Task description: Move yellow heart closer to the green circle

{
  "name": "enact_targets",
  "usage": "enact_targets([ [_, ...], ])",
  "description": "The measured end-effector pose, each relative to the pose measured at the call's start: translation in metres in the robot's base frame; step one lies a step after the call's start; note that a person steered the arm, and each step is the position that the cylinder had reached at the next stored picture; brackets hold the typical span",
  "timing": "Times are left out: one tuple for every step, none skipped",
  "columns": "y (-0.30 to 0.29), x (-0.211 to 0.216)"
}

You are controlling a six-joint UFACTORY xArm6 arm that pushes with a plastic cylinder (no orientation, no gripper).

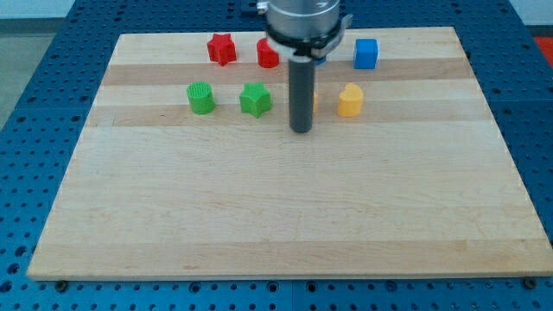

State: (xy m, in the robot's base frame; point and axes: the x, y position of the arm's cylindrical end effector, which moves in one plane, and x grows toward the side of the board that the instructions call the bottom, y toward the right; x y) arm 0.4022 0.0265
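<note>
- Worktop (276, 216): pale wood board on a blue pegged base; all blocks sit in its top third, near the view's top.
- Rod: dark, upright, drops from arm head at top centre. My tip (301, 131) rests on the wood just below the block rows, between green star and yellow heart. No jaws on this rig, so nothing held.
- Blue block (366, 53): top right, cube-ish.
- Red star (221, 48): top left.
- Green circle (200, 98): leftmost of 2nd row.
- Green star (255, 99): just left of rod.
- Yellow heart (350, 100): right of rod, well apart from circle; pointing and long axis too small to tell.
- Red block (267, 55): partly hidden by arm, shape unclear.
- Yellow sliver (313, 100) at rod's right edge: mostly hidden.
</note>
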Motion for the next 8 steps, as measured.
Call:
enact_targets([
  [0.028, -0.035],
  [0.083, -0.037],
  [0.141, -0.033],
  [0.173, -0.073],
  [0.186, -0.117],
  [0.278, -0.076],
  [0.273, -0.002],
  [0.211, -0.009],
])
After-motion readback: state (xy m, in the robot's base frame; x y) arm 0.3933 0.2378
